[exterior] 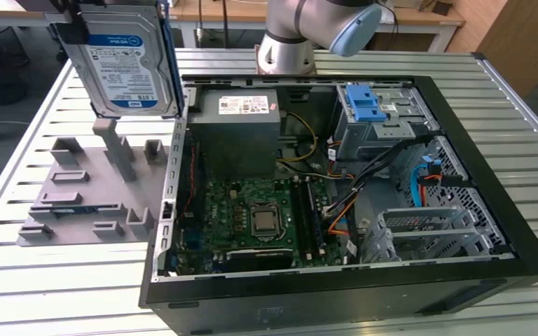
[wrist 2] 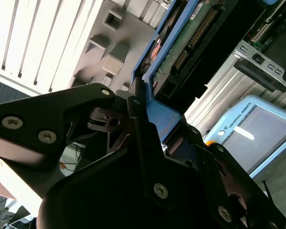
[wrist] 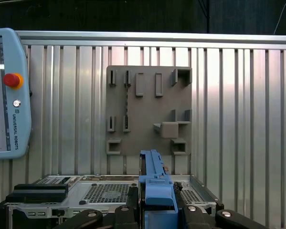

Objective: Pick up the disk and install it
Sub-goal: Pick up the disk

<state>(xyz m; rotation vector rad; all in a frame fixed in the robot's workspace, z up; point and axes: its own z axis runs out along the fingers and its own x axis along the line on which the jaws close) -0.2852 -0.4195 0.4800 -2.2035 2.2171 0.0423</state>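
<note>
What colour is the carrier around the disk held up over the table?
Blue; the carrier shows best in the first wrist view.

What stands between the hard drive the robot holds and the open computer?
Nothing visible blocks it. The gripper holds the disk in the air above the grey holder, beside the open computer case; only the case's side wall lies between them.

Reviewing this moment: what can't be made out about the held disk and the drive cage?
1. Exterior view: the upper end of the silver-grey disk in its blue plastic carrier runs off the top edge.
2. First wrist view: the disk is edge-on in the black gripper, so its label is hidden.
3. Exterior view: the inside of the blue-latched metal drive cage is hidden by its own top.
</note>
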